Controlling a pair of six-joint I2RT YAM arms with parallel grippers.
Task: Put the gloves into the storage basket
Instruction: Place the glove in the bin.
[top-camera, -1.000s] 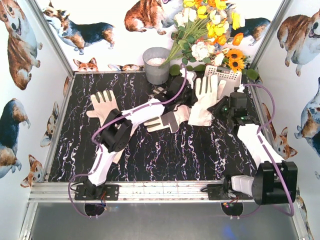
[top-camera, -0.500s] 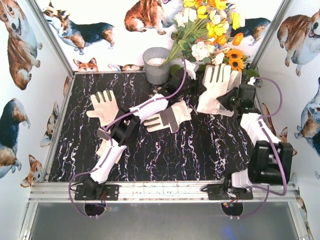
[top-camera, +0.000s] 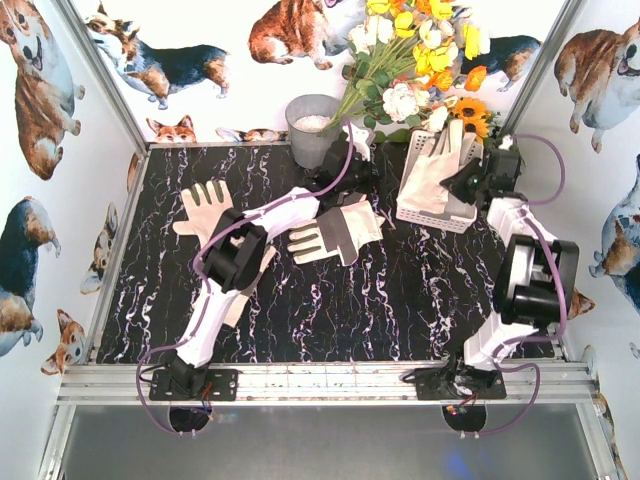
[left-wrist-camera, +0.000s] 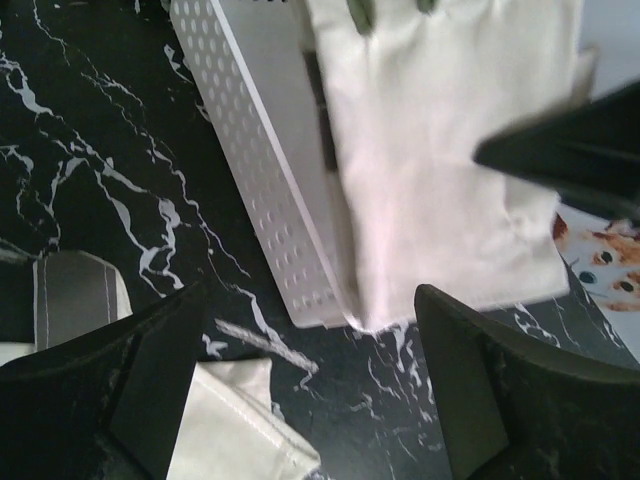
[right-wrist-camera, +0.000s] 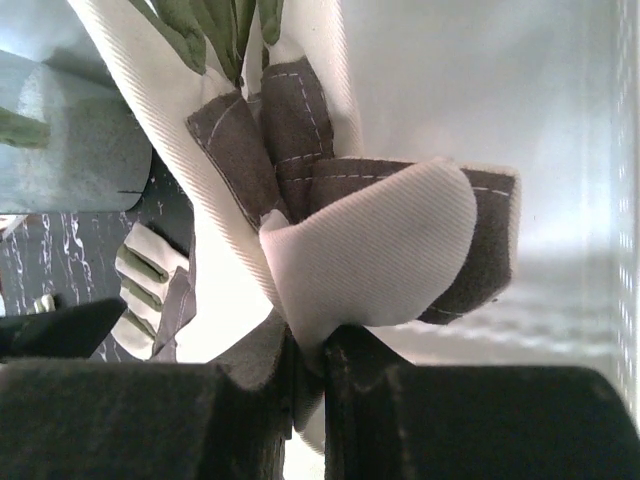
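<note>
The white perforated storage basket (top-camera: 432, 208) stands at the back right of the table. My right gripper (top-camera: 470, 180) is shut on a cream glove (top-camera: 438, 165) that hangs over the basket; in the right wrist view the jaws (right-wrist-camera: 310, 365) pinch a fold of that glove (right-wrist-camera: 380, 240). My left gripper (top-camera: 352, 180) is open just left of the basket, with nothing between its fingers (left-wrist-camera: 312, 330). Its view shows the basket wall (left-wrist-camera: 260, 170) and the hanging glove (left-wrist-camera: 450, 150). A second glove (top-camera: 335, 230) lies below it, a third glove (top-camera: 205, 210) at the left.
A grey metal bucket (top-camera: 312, 128) stands at the back middle, right behind my left gripper. A bunch of artificial flowers (top-camera: 420, 70) leans over the back right corner above the basket. Dog-print walls close in three sides.
My right gripper has carried its glove back and right, from beside the basket to above it. The left jaws have gone from shut to open, above the middle glove.
</note>
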